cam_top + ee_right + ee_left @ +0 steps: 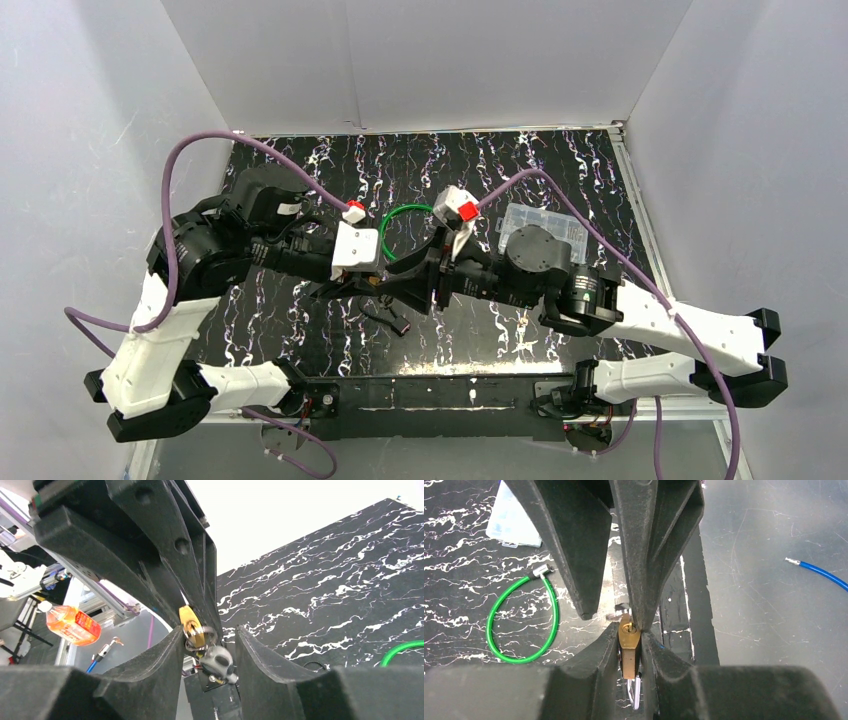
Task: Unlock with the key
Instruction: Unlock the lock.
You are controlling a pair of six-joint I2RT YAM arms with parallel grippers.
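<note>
A green cable loop (405, 210) with a metal end lies on the far middle of the black, white-veined table mat (560, 160). A clear plastic box (530, 215) sits to its right, toward the far right. White walls (420, 60) close in the table on the left, far and right sides. Off the table are a bottle of orange liquid with a red label (72, 625) and a blue cable (819, 572) on the grey floor (764, 630).
</note>
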